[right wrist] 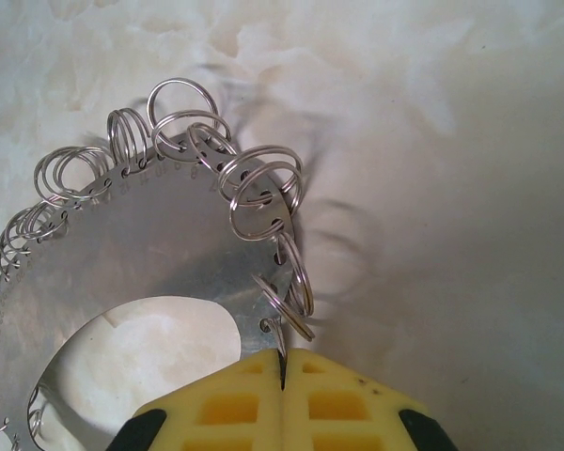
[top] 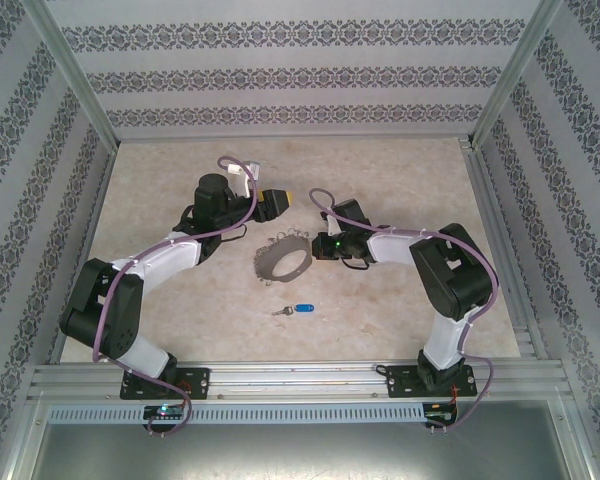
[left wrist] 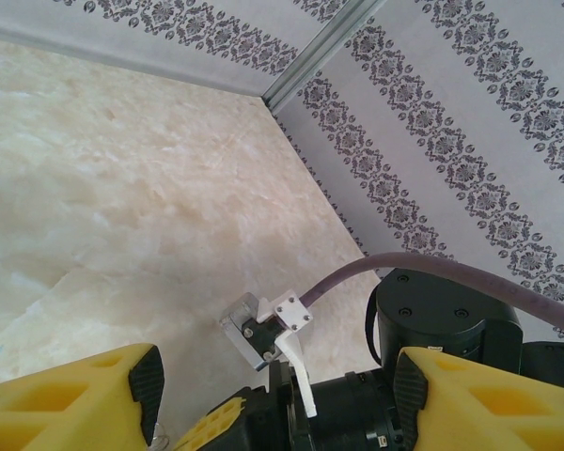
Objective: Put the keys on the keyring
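The keyring (top: pixel 283 262) lies mid-table as a flat grey metal loop edged with several small split rings (right wrist: pixel 263 183). In the right wrist view my right gripper (right wrist: pixel 282 362) is shut, its yellow fingertips pinching one small split ring at the edge of the keyring (right wrist: pixel 122 263). From above, the right gripper (top: pixel 320 248) sits at the loop's right rim. The key (top: pixel 298 310), silver with a blue head, lies alone on the table in front of the loop. My left gripper (top: pixel 283 200) hovers behind the loop, pointing right. Its yellow fingers (left wrist: pixel 94 399) stand apart and open, holding nothing.
Patterned walls and metal frame posts (top: pixel 75 75) enclose the beige table (top: pixel 400 170). A metal rail (top: pixel 300 380) runs along the near edge. In the left wrist view the right arm's black wrist housing (left wrist: pixel 446 315) and purple cable (left wrist: pixel 376 268) lie just ahead of the left fingers.
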{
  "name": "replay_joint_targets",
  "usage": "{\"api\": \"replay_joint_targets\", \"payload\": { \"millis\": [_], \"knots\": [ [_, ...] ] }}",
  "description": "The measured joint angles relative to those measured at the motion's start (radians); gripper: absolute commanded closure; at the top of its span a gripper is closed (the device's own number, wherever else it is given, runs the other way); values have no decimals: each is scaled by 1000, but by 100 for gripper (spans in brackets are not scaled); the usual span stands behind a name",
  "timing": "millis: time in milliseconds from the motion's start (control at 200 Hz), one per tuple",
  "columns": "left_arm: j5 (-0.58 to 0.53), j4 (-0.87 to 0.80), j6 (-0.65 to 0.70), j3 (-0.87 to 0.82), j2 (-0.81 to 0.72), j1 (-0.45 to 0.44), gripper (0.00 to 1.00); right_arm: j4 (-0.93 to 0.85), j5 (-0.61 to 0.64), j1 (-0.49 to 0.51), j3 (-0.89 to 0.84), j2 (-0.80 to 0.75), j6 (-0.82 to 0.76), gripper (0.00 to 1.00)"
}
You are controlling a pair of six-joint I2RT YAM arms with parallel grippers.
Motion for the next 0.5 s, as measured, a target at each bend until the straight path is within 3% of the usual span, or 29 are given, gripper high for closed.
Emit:
{"api": "replay_joint_targets", "payload": {
  "millis": [95,185,500],
  "knots": [
    [0,0,0,0,0,0,33,9,-1,0,0,5,0,96],
    [0,0,0,0,0,0,33,20,-7,0,0,12,3,86],
    [0,0,0,0,0,0,31,31,-15,-6,0,27,8,94]
  ]
}}
